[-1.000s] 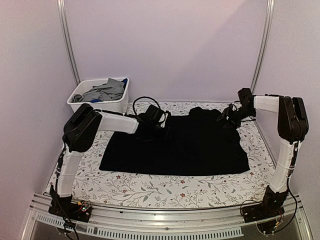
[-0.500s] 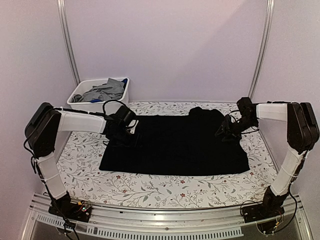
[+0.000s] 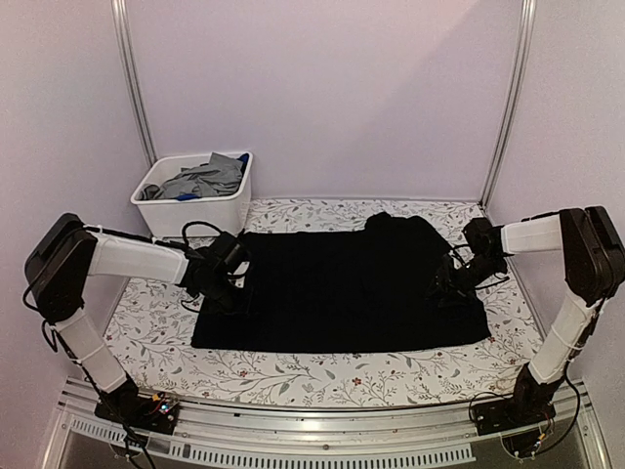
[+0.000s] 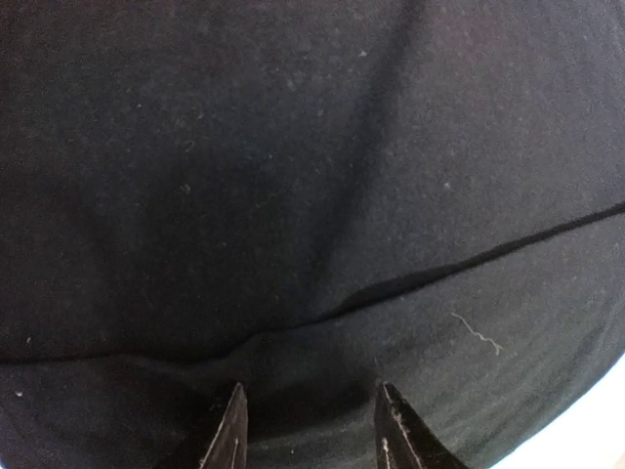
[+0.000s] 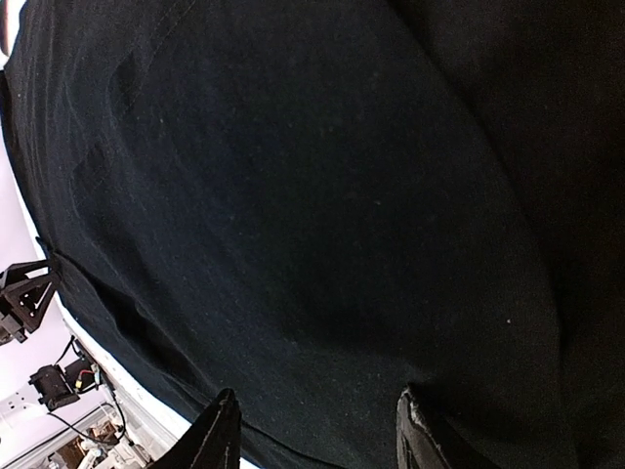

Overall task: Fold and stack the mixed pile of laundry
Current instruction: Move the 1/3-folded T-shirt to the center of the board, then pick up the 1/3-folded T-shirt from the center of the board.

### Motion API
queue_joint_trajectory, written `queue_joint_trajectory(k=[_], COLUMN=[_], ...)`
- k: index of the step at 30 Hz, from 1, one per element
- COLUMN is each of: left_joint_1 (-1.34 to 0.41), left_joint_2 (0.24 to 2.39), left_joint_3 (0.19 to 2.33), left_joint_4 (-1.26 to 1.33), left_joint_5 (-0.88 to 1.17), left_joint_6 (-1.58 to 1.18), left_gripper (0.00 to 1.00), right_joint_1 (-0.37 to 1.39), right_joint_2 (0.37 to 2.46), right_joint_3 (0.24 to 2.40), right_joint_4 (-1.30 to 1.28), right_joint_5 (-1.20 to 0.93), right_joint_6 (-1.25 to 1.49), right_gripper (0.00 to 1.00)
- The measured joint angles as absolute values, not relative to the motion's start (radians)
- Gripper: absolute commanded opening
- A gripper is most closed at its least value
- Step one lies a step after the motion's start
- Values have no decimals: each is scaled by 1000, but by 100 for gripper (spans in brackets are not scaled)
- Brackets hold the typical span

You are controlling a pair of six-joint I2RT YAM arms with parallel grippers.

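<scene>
A black T-shirt (image 3: 342, 288) lies spread flat on the floral table cover, with a bunched fold (image 3: 395, 227) at its far right. My left gripper (image 3: 227, 288) is low over the shirt's left edge, jaws partly open, and black cloth fills its wrist view (image 4: 311, 425). My right gripper (image 3: 444, 290) is low over the shirt's right part, jaws open on the cloth (image 5: 317, 430). A grey shirt (image 3: 205, 178) and a bit of bright blue garment (image 3: 187, 196) lie in the bin.
The white plastic bin (image 3: 234, 203) stands at the back left, just behind the shirt's far left corner. The floral table cover (image 3: 293, 366) shows along the front and the left side. Metal frame posts rise at the back corners.
Both grippers have moved toward the near edge over the shirt, the left one also leftward to the shirt's left edge. The shirt now lies flatter and a little nearer.
</scene>
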State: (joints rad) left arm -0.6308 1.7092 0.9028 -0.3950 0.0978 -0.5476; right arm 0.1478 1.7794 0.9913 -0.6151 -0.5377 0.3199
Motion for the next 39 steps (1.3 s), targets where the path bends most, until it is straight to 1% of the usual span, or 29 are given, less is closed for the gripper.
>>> queue_joint_trajectory(k=[8,14,17,20,23,28,31,34,39], left_joint_1=[-770,-796,-797,-797,-775,-619,-490,-371,-206], left_joint_2=[1567,1459,1447,1447,1436,1389,1379,1391,1468], left_joint_3=[750,656,658,687,722,832,894,925,964], left_joint_4=[-384,-410,-448,-513,-590,-603,-561,-523,-445], left_joint_5=[106,155,172,174,176,198,208,222,235], left_joint_6=[-688,-774,-792,-792,-770,-711,-667,-632,-592], left_gripper=[44,45,51,60,62,66,66,66,62], right_joint_1=[147,160,175,189,188,141,90,68,60], right_joint_2=[1632,1534,1504,1485,1486,1507,1572,1658,1844], right_joint_3=[802,690,648,646,715,986,1153,1274,1482], right_joint_4=[-589,-615,-639,-688,-771,-778,-743,-709,-672], right_joint_5=[-585,-634,-665,-673,-655,-638,-630,-606,-554], right_joint_6=[342,369,384,388,382,339,299,272,239], right_gripper=[54,54,55,60,64,64,64,63,63])
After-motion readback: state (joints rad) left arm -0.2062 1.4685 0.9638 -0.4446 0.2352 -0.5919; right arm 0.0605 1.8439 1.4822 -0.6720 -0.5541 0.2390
